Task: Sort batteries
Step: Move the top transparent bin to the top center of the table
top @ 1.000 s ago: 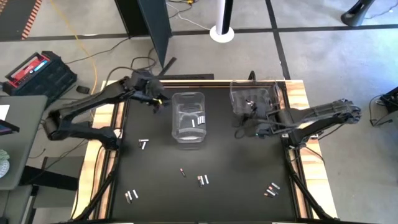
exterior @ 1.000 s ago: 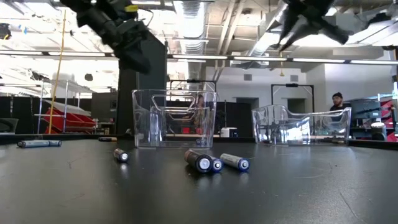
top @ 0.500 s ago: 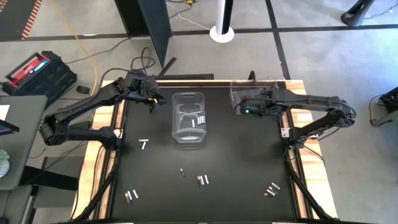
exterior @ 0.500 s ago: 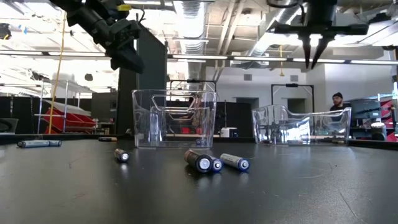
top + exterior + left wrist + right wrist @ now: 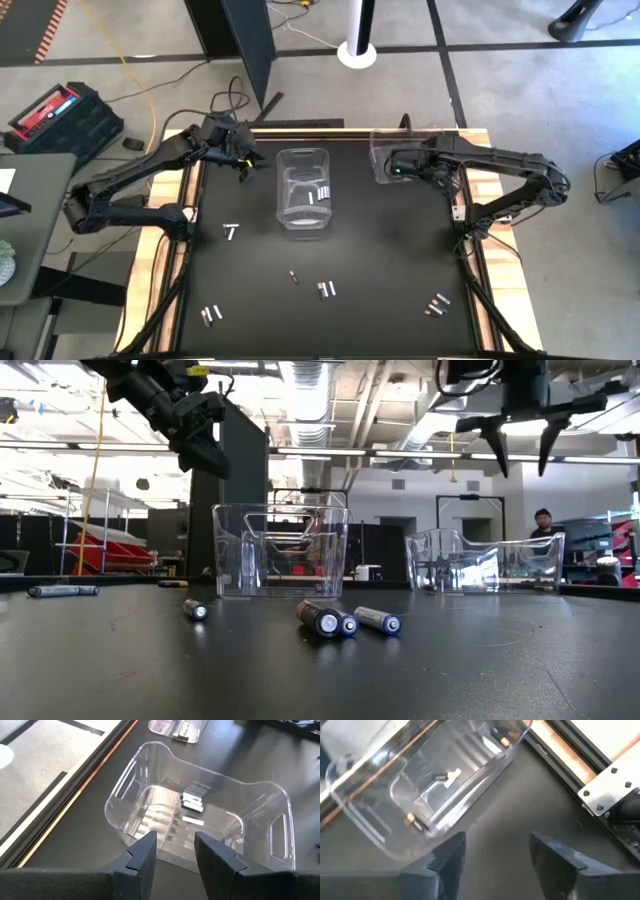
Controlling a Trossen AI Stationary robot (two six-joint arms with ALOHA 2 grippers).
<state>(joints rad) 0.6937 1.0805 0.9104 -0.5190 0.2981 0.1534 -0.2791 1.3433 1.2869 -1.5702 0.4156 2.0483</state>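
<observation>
Clear plastic right bin (image 5: 405, 160): your right gripper (image 5: 520, 452) above it has just spread wide, empty, so a copper-ended dark cell (image 5: 415, 821) counts as delivered. Left gripper (image 5: 243, 165) unchanged, part-open, empty. Loose batteries (image 5: 345, 621) remain on the black table (image 5: 380, 270).

You see a black tabletop (image 5: 380, 270) with pale wooden edges, carrying two clear plastic bins: one (image 5: 303, 190) near the middle, the other (image 5: 385, 150) at the far right corner. On the floor to the left sits a red and black case (image 5: 62, 112), a yellow cable (image 5: 140, 95) trailing beside it. A white round post base (image 5: 357, 52) stands beyond the tabletop.
</observation>
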